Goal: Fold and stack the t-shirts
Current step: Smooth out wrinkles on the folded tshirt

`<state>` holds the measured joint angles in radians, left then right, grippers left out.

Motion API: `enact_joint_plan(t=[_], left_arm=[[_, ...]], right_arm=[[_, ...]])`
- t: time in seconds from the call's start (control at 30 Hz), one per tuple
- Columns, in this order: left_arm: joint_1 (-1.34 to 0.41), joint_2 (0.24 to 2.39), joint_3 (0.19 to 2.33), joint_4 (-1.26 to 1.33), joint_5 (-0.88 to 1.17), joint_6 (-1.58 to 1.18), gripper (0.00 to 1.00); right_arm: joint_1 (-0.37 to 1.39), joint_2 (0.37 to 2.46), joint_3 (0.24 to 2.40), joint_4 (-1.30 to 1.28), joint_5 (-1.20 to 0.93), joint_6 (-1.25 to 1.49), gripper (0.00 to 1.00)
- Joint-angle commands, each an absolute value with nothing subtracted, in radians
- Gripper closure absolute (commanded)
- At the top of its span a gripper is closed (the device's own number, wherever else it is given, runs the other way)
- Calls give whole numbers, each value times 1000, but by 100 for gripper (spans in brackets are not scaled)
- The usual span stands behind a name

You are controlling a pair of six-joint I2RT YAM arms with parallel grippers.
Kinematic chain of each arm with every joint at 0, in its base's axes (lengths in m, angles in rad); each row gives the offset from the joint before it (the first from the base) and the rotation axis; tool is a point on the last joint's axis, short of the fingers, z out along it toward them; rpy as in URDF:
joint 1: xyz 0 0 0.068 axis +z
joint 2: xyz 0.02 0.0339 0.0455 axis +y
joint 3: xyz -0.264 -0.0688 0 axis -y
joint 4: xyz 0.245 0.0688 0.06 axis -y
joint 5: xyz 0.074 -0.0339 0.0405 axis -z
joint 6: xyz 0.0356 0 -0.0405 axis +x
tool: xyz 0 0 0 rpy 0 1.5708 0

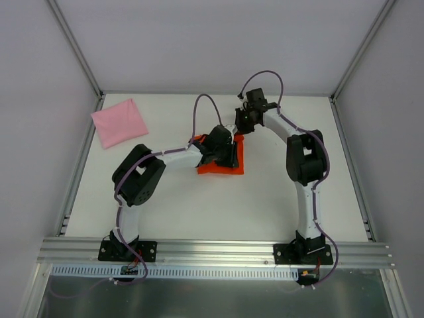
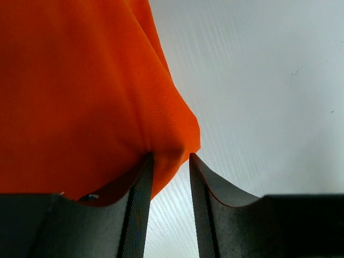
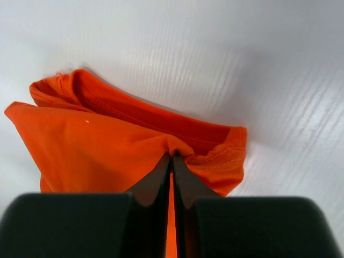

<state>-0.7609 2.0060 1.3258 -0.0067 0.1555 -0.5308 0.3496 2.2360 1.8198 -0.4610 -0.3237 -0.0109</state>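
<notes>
The orange-red t-shirt lies bunched in a small folded shape at the table's middle, partly under both grippers. My left gripper is over it; in the left wrist view its jaws stand apart, with a corner of the orange shirt between the tips. My right gripper is at the shirt's far edge; in the right wrist view it is shut on a fold of the orange shirt near a hemmed edge. The pink t-shirt lies folded as a small square at the far left.
The white table has grey walls on three sides and an aluminium rail along the near edge, where both arm bases are bolted. The pink shirt is well apart from both grippers.
</notes>
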Motion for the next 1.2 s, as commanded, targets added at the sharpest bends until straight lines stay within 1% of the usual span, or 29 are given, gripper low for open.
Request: enact_joint_plan(t=[0.0, 0.1, 0.17, 0.2, 0.27, 0.3, 0.33, 0.37, 0.4, 0.43, 0.47, 0.5, 0.57, 0.6, 0.67, 0.7, 0.73, 0.77, 0.83, 0.93, 1.0, 1.07, 1.17], left_arm=[[-778, 1987, 1306, 5, 135, -503, 68], [-778, 1964, 1279, 5, 127, -506, 68], [-778, 1945, 1272, 5, 121, -503, 68], [-778, 1939, 1276, -20, 114, -500, 68], [-779, 1904, 1293, -41, 107, -488, 64], [-778, 1872, 1301, -52, 100, -480, 59], [-778, 1853, 1313, -67, 92, -473, 45], [-778, 1832, 1343, -86, 83, -463, 38], [-776, 1791, 1362, -133, 60, -450, 32], [-773, 1769, 1380, -158, 46, -446, 16], [-767, 1747, 1417, -185, 32, -443, 11], [-744, 1711, 1434, -240, 8, -451, 3], [-703, 1674, 1453, -287, 8, -478, 1], [-675, 1658, 1450, -307, 8, -497, 1], [-585, 1614, 1410, -344, 29, -555, 1], [-560, 1594, 1392, -353, 22, -566, 1], [-539, 1589, 1373, -366, 9, -571, 1], [-497, 1589, 1347, -377, 8, -578, 1], [-457, 1592, 1309, -367, 18, -601, 1], [-402, 1614, 1237, -287, 87, -633, 1], [-379, 1662, 1216, -246, 121, -646, 1], [-376, 1703, 1219, -218, 135, -658, 3], [-376, 1781, 1223, -180, 179, -667, 8]], right_arm=[[315, 2233, 1890, -408, -270, 24, 95], [292, 2246, 1925, -406, -282, 40, 94], [284, 2250, 1954, -417, -311, 41, 89], [282, 2247, 1965, -423, -325, 40, 85], [282, 2234, 1985, -437, -363, 25, 73], [282, 2211, 1993, -442, -380, 17, 58], [282, 2197, 2003, -448, -393, 8, 52], [282, 2181, 2012, -457, -403, -21, 46], [282, 2148, 2034, -484, -402, -37, 36], [282, 2131, 2046, -503, -390, -49, 31], [282, 2112, 2052, -520, -347, -69, 25], [282, 2074, 2046, -546, -321, -81, 21], [276, 2036, 2020, -561, -311, -95, 17], [273, 2016, 1997, -563, -310, -89, 10], [262, 1947, 1907, -552, -313, -71, 6], [259, 1922, 1869, -529, -316, -58, 2], [259, 1873, 1789, -520, -311, -52, 0], [256, 1850, 1754, -514, -289, -49, 3], [253, 1809, 1688, -502, -269, -35, 3], [233, 1735, 1565, -485, -258, 18, 4], [221, 1681, 1462, -456, -247, 43, 3], [218, 1649, 1366, -440, -230, 64, 3], [218, 1583, 1289, -433, -209, 75, 4]])
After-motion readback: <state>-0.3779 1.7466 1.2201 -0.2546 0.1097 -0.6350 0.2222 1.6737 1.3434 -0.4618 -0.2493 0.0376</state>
